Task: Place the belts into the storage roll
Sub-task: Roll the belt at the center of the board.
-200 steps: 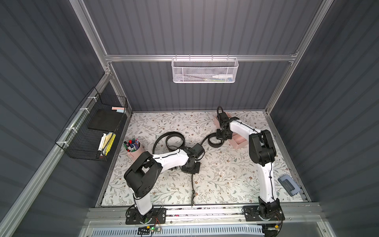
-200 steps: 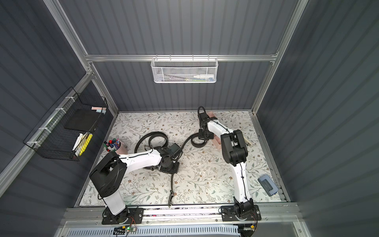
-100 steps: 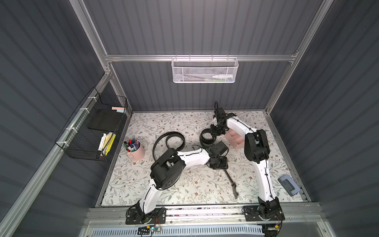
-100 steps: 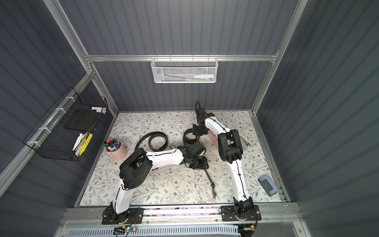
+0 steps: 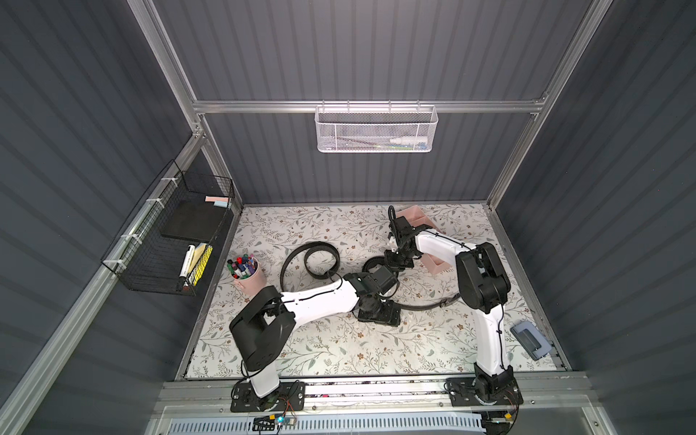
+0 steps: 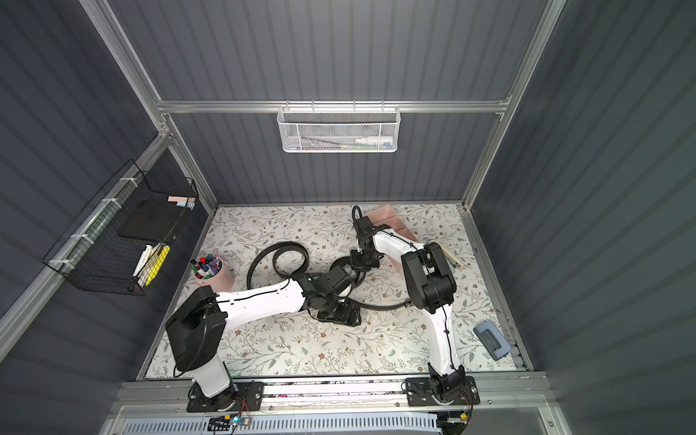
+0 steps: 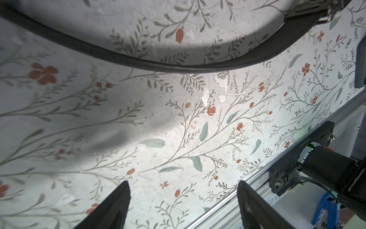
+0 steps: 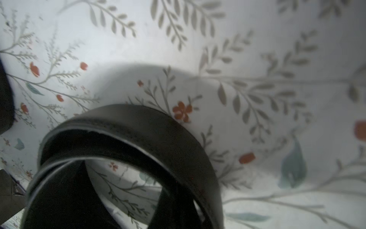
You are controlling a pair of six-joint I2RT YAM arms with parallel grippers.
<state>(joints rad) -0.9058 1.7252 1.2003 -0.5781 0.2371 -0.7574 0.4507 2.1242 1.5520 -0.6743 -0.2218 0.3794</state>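
**A:** Left wrist view: the left claw [image 7: 182,184] gapes wide and holds nothing. The tail [image 7: 178,67] of one belt lies on the surface [image 5: 339,346] ahead of it, clear of the fingers.

**B:** And the right claw [image 5: 397,260]?

**A:** Closed. In the right wrist view the coil [image 8: 158,134] sits right against it, so I judge it pinches the coil's wall. That's just beside the tray [image 5: 437,265], not in it.

**B:** So we're mid-roll?

**A:** I think so. The stretch out to the buckle [image 5: 450,300] isn't wound up yet. The left claw needs to close on that tail and feed it round. The right must keep the coil tight, or it may spring open.

**B:** The second belt [image 5: 320,244]?

**A:** Loosely curled mid-surface, well apart from both claws. No belt shows in the tray, though the arm hides much of it.
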